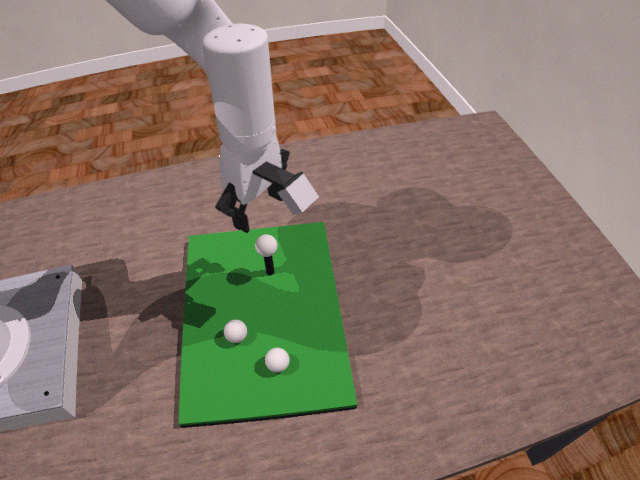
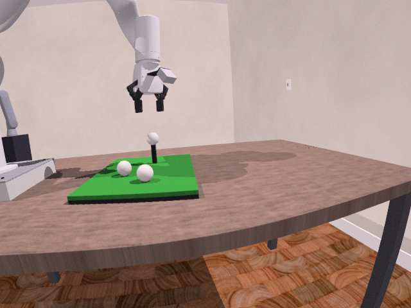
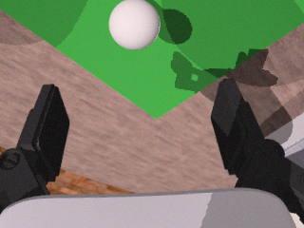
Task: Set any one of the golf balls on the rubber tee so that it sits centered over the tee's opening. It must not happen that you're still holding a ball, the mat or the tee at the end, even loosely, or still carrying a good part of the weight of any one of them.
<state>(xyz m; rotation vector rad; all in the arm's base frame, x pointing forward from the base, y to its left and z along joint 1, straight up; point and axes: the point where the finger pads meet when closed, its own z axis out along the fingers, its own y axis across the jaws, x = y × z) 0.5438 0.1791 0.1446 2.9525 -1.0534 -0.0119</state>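
Observation:
A white golf ball (image 1: 266, 244) sits on top of the black rubber tee (image 1: 269, 266), which stands upright near the far end of the green mat (image 1: 263, 322). The ball on the tee also shows in the exterior view (image 2: 152, 138) and in the wrist view (image 3: 133, 23). Two more golf balls lie on the mat, one (image 1: 235, 330) near the middle and one (image 1: 277, 359) nearer the front. My gripper (image 2: 148, 106) (image 1: 240, 219) hangs open and empty well above the tee, slightly behind it, over the mat's far edge.
A grey robot base plate (image 1: 33, 341) stands at the table's left edge. The brown table top runs wide to the right of the mat, with a wall beyond its right edge.

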